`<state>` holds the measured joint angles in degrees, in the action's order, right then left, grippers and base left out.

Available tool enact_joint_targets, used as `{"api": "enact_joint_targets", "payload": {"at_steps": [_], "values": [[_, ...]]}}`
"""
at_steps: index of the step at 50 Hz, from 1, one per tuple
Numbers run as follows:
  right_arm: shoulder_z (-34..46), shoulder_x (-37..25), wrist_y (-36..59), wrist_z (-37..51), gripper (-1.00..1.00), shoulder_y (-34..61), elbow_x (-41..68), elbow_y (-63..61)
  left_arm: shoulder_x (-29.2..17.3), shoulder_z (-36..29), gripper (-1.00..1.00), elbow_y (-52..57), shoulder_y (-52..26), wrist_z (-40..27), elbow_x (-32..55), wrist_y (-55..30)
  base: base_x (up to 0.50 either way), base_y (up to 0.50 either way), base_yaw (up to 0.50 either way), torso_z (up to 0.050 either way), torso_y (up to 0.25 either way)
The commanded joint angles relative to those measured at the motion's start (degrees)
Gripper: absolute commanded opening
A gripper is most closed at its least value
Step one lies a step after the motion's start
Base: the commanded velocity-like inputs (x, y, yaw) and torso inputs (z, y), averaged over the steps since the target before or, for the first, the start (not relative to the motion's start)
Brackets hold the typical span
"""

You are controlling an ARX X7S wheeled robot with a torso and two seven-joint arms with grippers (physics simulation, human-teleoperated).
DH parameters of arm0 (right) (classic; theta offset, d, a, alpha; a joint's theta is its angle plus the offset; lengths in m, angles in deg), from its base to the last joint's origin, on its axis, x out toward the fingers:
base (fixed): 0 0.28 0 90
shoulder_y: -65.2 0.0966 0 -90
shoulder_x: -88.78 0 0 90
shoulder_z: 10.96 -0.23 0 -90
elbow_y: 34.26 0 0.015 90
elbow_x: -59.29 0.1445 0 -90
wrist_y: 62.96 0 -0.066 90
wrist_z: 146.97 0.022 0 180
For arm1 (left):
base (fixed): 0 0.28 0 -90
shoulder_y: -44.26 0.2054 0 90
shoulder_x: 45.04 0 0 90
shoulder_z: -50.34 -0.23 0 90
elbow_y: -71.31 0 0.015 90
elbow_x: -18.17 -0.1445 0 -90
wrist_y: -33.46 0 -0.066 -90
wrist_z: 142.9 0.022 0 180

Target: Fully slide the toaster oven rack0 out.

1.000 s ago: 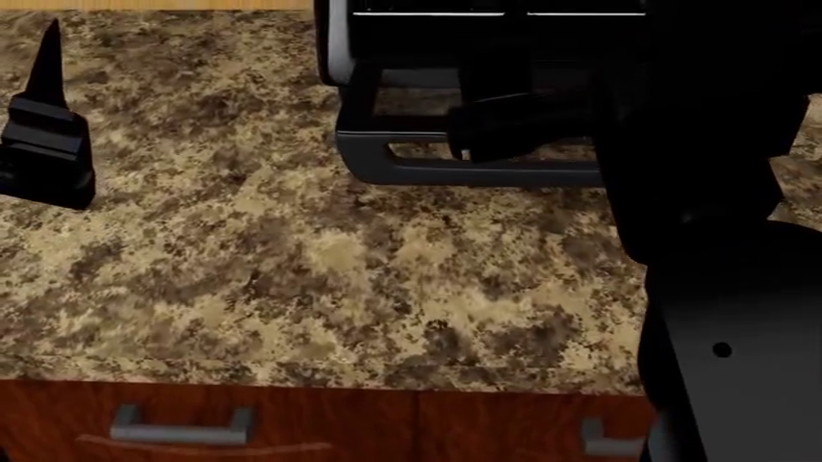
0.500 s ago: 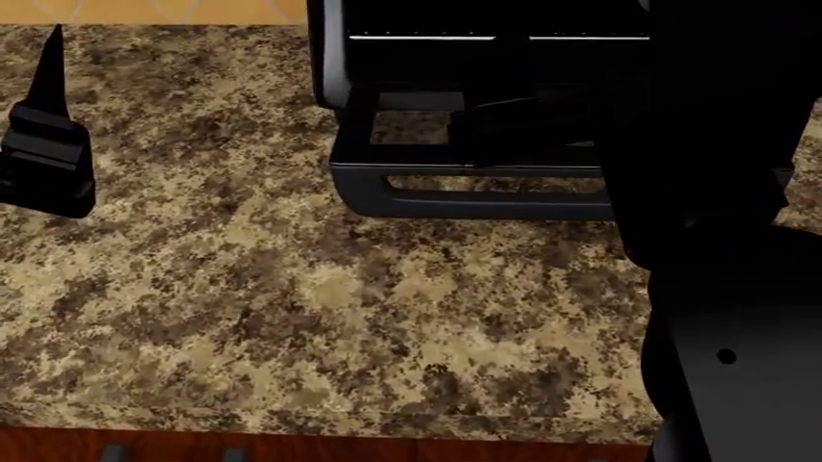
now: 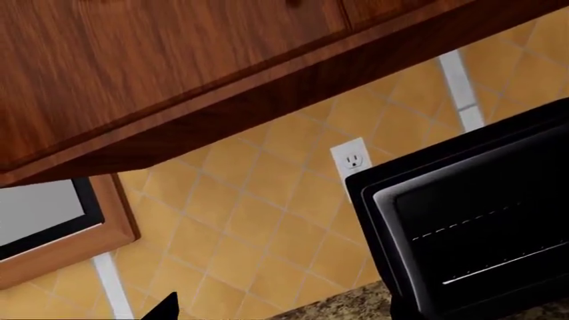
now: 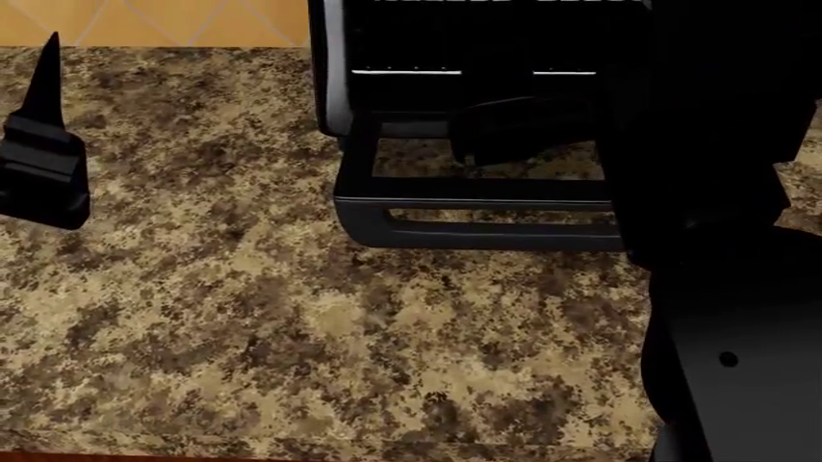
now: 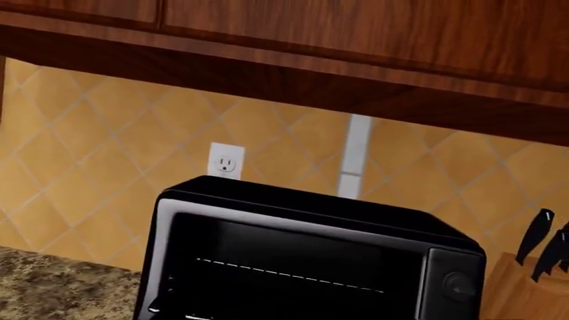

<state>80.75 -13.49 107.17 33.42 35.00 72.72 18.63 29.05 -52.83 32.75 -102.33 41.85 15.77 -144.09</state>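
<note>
The black toaster oven [image 4: 337, 58] stands at the back of the counter with its door [image 4: 488, 231] dropped flat, slot handle toward me. The rack0 shows as a thin silvery bar [image 4: 408, 70] at the cavity's mouth. My right gripper [image 4: 514, 130] is a dark shape over the open door, just in front of that bar; its jaws are lost in black. My left gripper [image 4: 45, 154] hovers over the counter far left of the oven, one fingertip [image 3: 164, 307] at the frame edge, spread wide and empty. The oven also shows in the left wrist view [image 3: 471, 227] and the right wrist view [image 5: 302, 260].
The granite counter [image 4: 257, 318] stretches in front of the oven. My right arm [image 4: 732, 289] fills the right side. Wooden upper cabinets [image 5: 356, 40] hang above, with a tiled wall and outlet [image 5: 225, 162] behind. A knife block [image 5: 534, 267] stands right of the oven.
The head view has shifted, so the oven and door sit lower in frame and the cabinet front has dropped out. My right gripper now lies closer to the oven's mouth. The left gripper has barely moved.
</note>
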Motion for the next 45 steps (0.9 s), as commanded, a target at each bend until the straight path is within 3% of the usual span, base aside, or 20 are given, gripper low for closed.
{"api": "enact_joint_targets", "payload": {"at_steps": [1, 12, 32, 33, 45], "values": [[0.74, -0.47, -0.17, 0.64, 1.00, 0.01, -0.09, 0.06, -0.42, 0.13, 1.00, -0.27, 0.59, 0.04, 0.06, 0.64, 0.00, 0.00, 0.00, 0.050, 0.000], [1.01, -0.54, -0.27, -0.06, 1.00, -0.36, 0.83, 1.40, -0.45, 1.04, 1.00, -0.47, 0.91, -0.94, -0.72, 0.21, 0.00, 0.00, 0.00, 0.050, 0.000], [0.91, -0.55, -0.21, -0.06, 1.00, -0.59, 1.06, 1.68, 0.22, 2.10, 1.00, 0.42, 1.66, -0.66, -0.58, 0.17, 0.00, 0.00, 0.00, 0.000, 0.000], [-0.04, 2.85, -0.89, -7.28, 1.00, -1.42, -8.02, 1.08, 1.24, 0.62, 1.00, 0.10, 1.77, 4.02, -6.73, 0.66, 0.00, 0.00, 0.00, 0.000, 0.000], [-0.76, 2.66, -0.65, -7.04, 1.00, -0.87, -7.69, 0.93, 1.09, 0.12, 1.00, -0.17, 1.14, 3.91, -6.98, 0.29, 0.08, 0.00, 0.00, 0.000, 0.000]]}}
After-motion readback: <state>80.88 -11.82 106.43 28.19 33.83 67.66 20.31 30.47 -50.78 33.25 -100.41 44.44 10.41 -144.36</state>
